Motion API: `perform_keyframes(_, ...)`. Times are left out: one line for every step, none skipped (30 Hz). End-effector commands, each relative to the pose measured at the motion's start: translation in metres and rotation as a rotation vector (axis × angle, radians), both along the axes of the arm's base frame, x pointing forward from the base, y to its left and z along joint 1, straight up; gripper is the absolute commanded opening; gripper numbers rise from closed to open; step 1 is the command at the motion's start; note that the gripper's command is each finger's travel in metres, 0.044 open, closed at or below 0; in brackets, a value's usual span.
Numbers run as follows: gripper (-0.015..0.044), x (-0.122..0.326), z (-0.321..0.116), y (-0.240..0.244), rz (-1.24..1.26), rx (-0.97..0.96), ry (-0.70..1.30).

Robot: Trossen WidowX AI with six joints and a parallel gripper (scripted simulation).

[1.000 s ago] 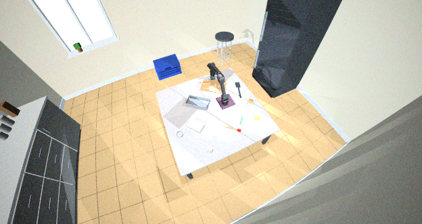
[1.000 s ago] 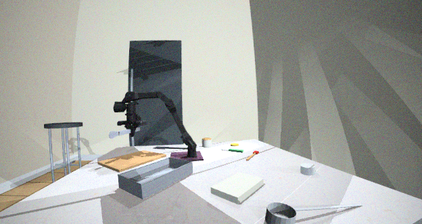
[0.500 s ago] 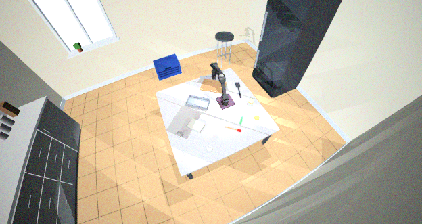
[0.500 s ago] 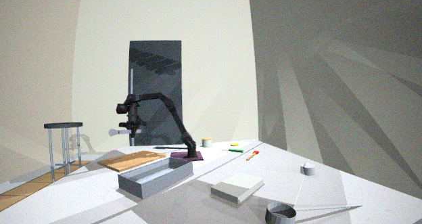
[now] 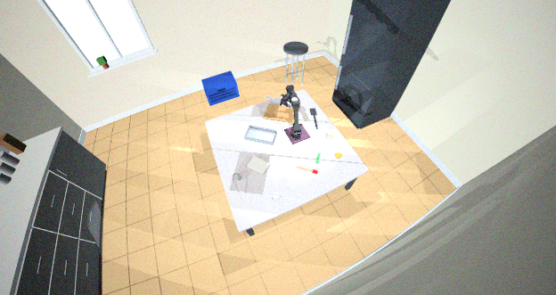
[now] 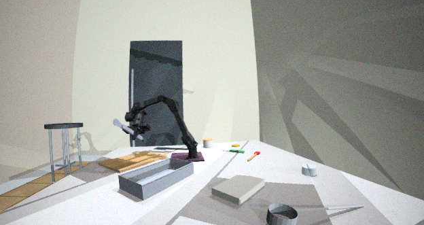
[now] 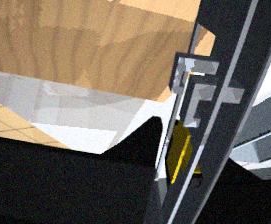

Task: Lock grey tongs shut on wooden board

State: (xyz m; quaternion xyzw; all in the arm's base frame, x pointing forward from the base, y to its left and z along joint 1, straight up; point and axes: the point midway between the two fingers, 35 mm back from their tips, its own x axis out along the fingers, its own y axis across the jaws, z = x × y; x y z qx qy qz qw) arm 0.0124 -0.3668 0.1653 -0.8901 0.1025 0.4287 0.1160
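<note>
The grey tongs [image 6: 117,122] [image 5: 271,99] [image 7: 235,55] are held in the air above the table's far end, near the wooden board [image 5: 271,112] [image 6: 115,165] [image 7: 61,45]. My gripper [image 6: 137,131] [image 5: 283,102] [image 7: 163,127] is shut on them. In the exterior view they look like one narrow bar, tilted, with the broad end up to the left and the other end down to the right. The wrist view shows them from very near and dark; it does not tell whether the lock has caught. The roasting tin [image 5: 259,141] [image 6: 130,187] stands on the table beside the board.
A black spatula [image 5: 314,112] lies behind the arm's purple base plate [image 6: 177,156]. A pale block [image 5: 257,164] [image 6: 238,189], a grey ring-shaped pan [image 6: 282,215], a green-handled tool [image 5: 318,158], a red-headed tool [image 5: 314,171] and small tubs are also on the table.
</note>
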Motion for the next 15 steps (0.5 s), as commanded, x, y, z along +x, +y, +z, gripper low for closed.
perform_keyframes(-0.015, -0.002, 0.004, 0.001, -0.012, -0.061, -0.124)
perform_keyframes(-0.015, -0.003, 0.005, 0.001, -0.017, -0.077, -0.155)
perform_keyframes(-0.015, -0.005, 0.006, 0.001, -0.022, -0.095, -0.186)
perform_keyframes(-0.015, -0.006, 0.007, 0.001, -0.027, -0.113, -0.217)
perform_keyframes(-0.015, -0.008, 0.008, 0.001, -0.032, -0.133, -0.247)
perform_keyframes(-0.015, -0.009, 0.01, 0.001, -0.039, -0.152, -0.277)
perform_keyframes(-0.015, -0.011, 0.011, 0.001, -0.047, -0.172, -0.306)
perform_keyframes(-0.015, -0.013, 0.012, 0.001, -0.054, -0.194, -0.336)
perform_keyframes(-0.015, -0.015, 0.014, 0.002, -0.063, -0.216, -0.364)
perform_keyframes(-0.015, -0.017, 0.015, 0.002, -0.071, -0.239, -0.392)
perform_keyframes(-0.015, -0.02, 0.017, 0.002, -0.08, -0.262, -0.419)
perform_keyframes(-0.015, -0.022, 0.019, 0.002, -0.09, -0.286, -0.447)
perform_keyframes(-0.015, -0.024, 0.02, 0.002, -0.099, -0.306, -0.469)
perform_keyframes(-0.015, -0.026, 0.021, 0.003, -0.104, -0.318, -0.482)
perform_keyframes(-0.015, -0.026, 0.022, 0.003, -0.106, -0.322, -0.487)
